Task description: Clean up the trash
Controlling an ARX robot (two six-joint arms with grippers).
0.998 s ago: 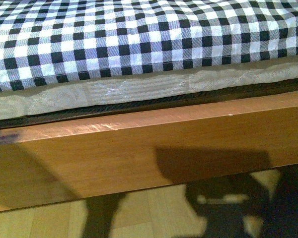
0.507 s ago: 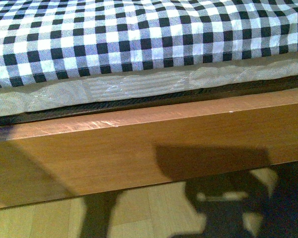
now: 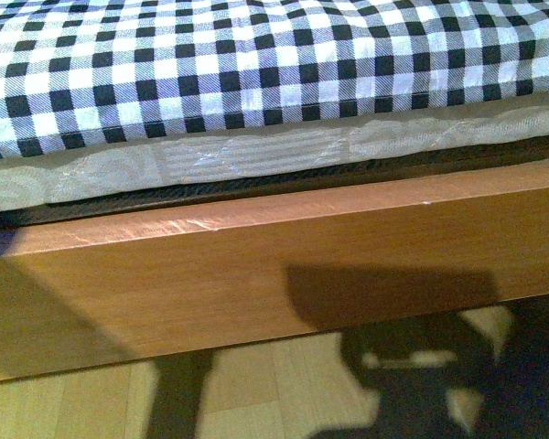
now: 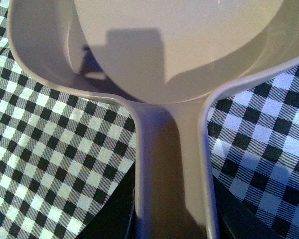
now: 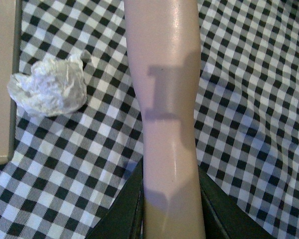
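Left tool clamps dustpan handle; right tool clamps brush handle; trash touching dustpan edge.

In the front view the whole scene is sliding slightly upward in the frame. The wooden rail is sitting slightly higher than a second ago, and slightly less of the checked cover is showing above it. The strip of floor below is widening slightly. The shadows on the rail and floor are rising slightly along with everything else.
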